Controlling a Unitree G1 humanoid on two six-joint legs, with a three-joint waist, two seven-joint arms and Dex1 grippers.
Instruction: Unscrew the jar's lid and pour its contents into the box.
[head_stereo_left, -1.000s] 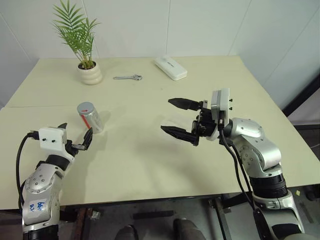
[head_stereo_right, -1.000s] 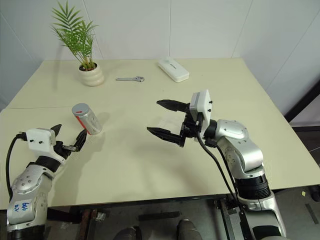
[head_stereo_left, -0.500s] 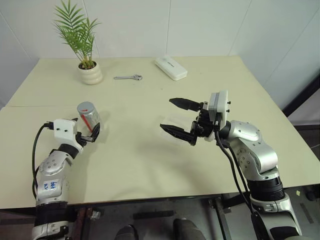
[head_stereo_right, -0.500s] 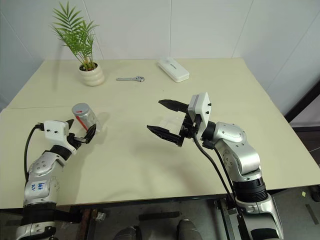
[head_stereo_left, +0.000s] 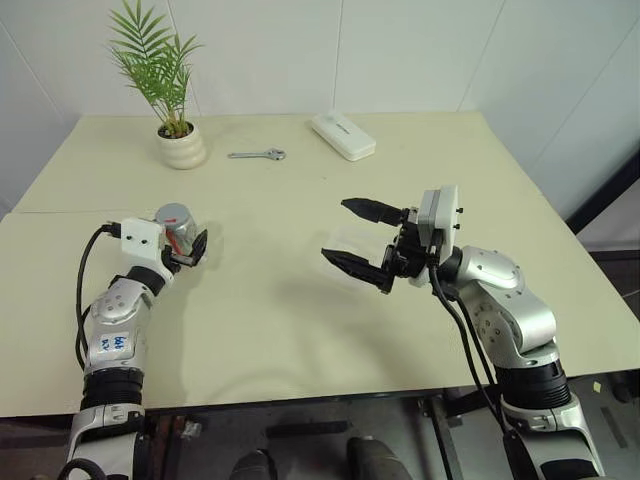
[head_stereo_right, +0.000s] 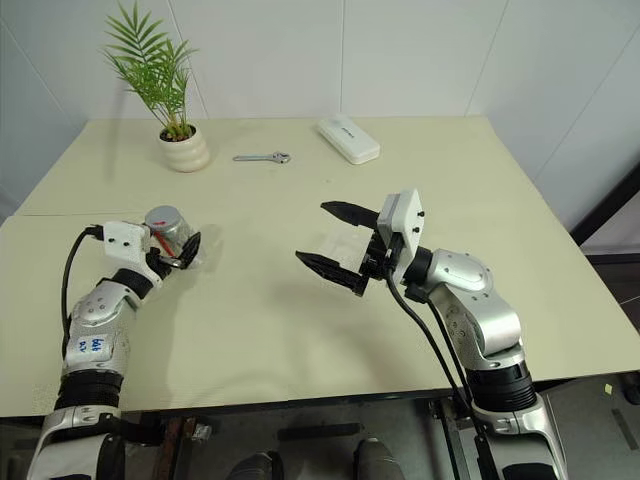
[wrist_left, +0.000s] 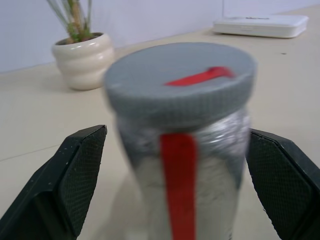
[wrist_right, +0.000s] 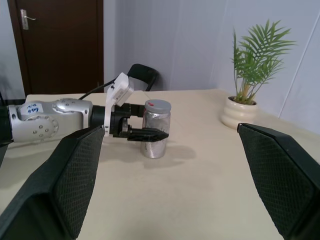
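Now your left claw (head_stereo_left: 188, 251) brackets the jar (head_stereo_left: 179, 230): in the left wrist view its black fingers (wrist_left: 82, 167) stand spread either side of the silvery body, apart from it, with the grey lid (wrist_left: 181, 72) screwed on above them. Close evenly on the body below the lid, so the cap stays free to turn, and keep the jar upright on the table (head_stereo_left: 270, 330). Your right claw (head_stereo_left: 362, 237) hangs spread wide and empty, well to the jar's right, with the clear box (head_stereo_left: 352, 246) just behind its fingers. A second ago your left claw sat short of the jar and nearer you; it has since moved forward around it, and its jaws have stayed as wide.
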